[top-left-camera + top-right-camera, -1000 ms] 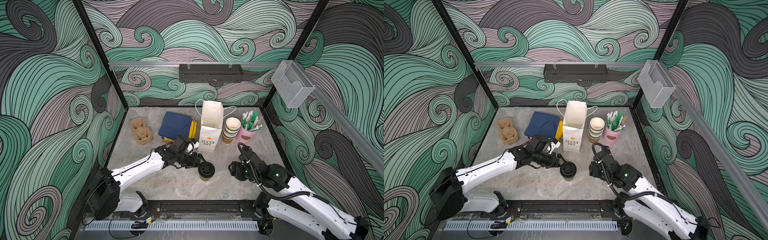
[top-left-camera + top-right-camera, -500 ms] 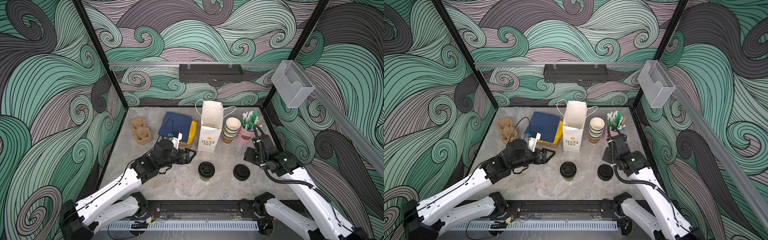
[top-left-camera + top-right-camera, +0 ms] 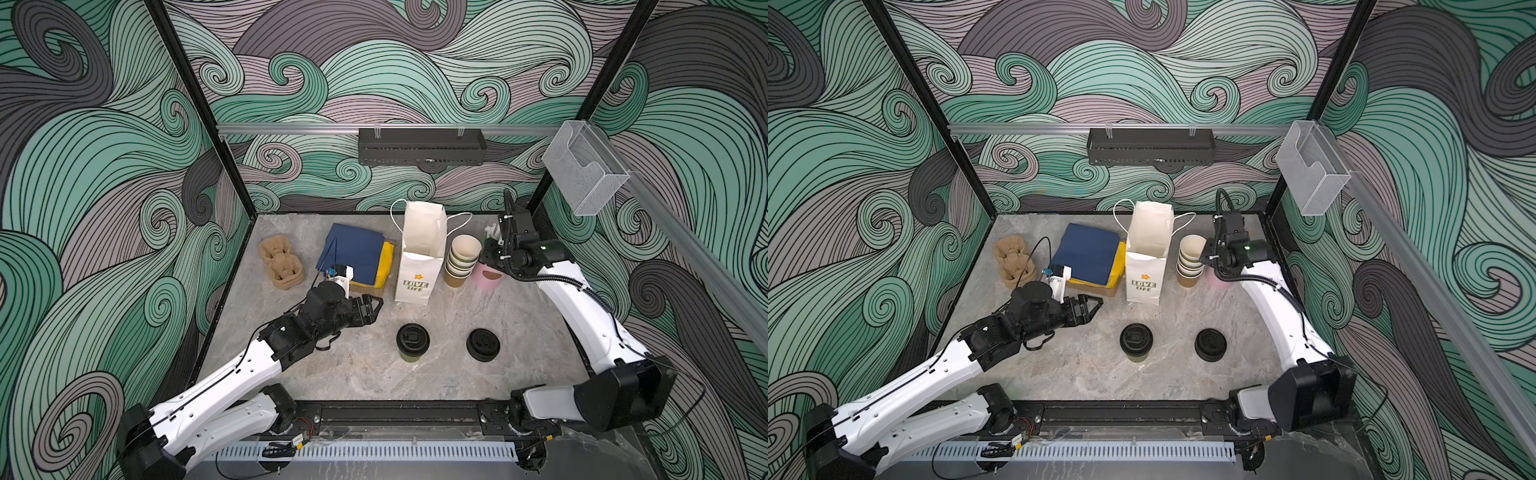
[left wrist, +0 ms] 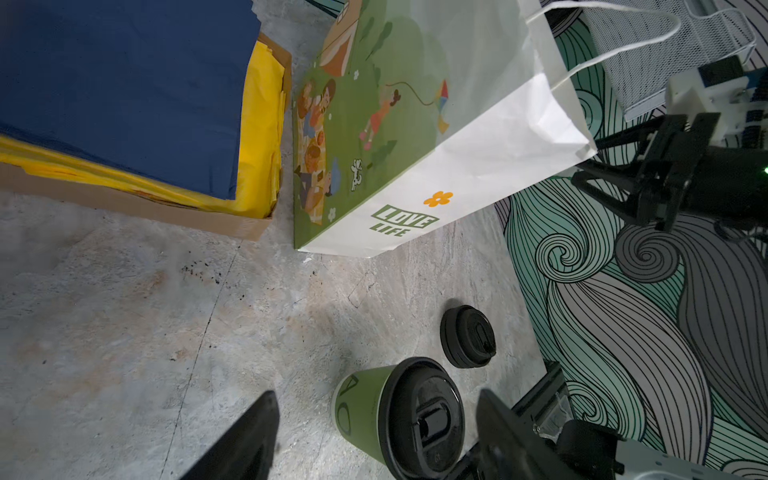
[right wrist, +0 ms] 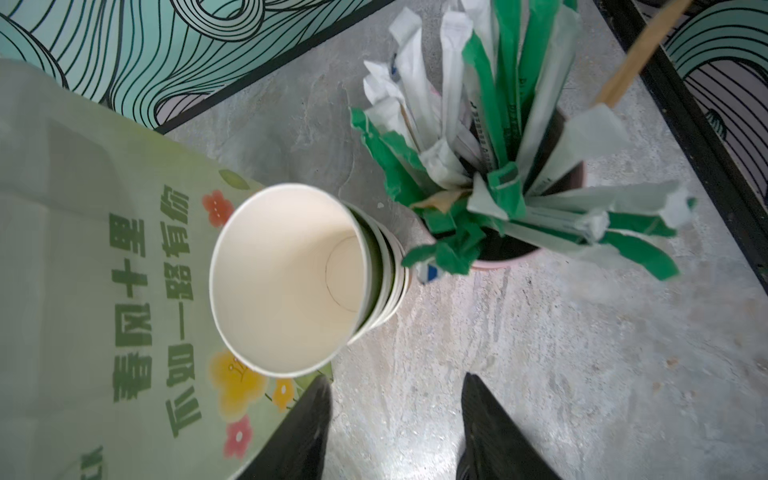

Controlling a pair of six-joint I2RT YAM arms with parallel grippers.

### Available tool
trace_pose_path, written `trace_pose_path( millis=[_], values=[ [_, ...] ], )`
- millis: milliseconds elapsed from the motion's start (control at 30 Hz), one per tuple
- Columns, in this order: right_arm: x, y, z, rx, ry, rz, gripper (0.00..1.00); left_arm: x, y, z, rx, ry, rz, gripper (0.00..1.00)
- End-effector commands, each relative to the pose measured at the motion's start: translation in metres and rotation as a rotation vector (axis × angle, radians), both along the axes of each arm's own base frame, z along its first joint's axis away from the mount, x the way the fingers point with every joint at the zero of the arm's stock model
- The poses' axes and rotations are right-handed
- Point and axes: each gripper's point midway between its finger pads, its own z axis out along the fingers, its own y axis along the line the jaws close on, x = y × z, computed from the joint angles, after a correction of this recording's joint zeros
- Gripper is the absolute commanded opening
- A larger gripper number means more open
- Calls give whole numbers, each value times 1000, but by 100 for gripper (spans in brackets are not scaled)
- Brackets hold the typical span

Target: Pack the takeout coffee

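Nearest us on the bench (image 3: 365, 374), one lidded cup (image 3: 412, 343) is standing upright, its olive side showing under a black sip lid. To its right, apart from it, a black lid stack (image 3: 482, 344) is sitting low, showing no paper side. We cannot tell how many lids are in it.

The left gripper (image 3: 374, 309) is hovering left of the lidded cup and slightly farther back, near it but not touching. Its fingers (image 4: 247, 442) are standing apart, holding nothing.

Behind the lidded cup, one white paper bag (image 3: 419, 266) is standing upright with its mouth open. Just left of it, one cardboard box (image 4: 124, 199) is holding blue napkins (image 3: 353, 249) over yellow napkins (image 3: 386, 259). Just right of the bag, one stack of lidless cups (image 3: 461, 259) is nested too tightly for us to count. Next to it, one pink cup (image 3: 488, 276) is bristling with wrapped straws (image 5: 490, 124).

The right gripper (image 5: 395, 432) is hanging over the bench beside that stack and the pink cup, its fingers (image 5: 305, 428) apart and gripping nothing. In both top views the right arm is covering part of the pink cup.

Farther left, a brown pulp carrier (image 3: 280, 264) is lying near the side wall. On the walls, one black rack (image 3: 419, 145) and one silver-grey mesh holder (image 3: 582, 166) are hanging.
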Motion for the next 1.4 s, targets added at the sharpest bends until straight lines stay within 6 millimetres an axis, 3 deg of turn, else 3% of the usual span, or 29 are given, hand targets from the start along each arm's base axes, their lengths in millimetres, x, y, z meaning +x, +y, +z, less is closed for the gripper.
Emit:
trace_pose_path(
  millis=[0,200,667,1000,1367],
  values=[
    [21,4,6,43,-44,-32,50,0,10,5,-4,-12,39,77],
    [36,5,-7,56,-27,-75,43,-2,15,7,-3,-22,55,77],
    [39,5,-19,45,-8,-75,20,0,15,7,-4,-20,60,77],
    [38,6,-15,50,-18,-70,5,0,15,6,-5,-19,62,77],
    [34,5,12,67,-79,-68,1,0,16,6,-4,-19,65,77]
  ],
)
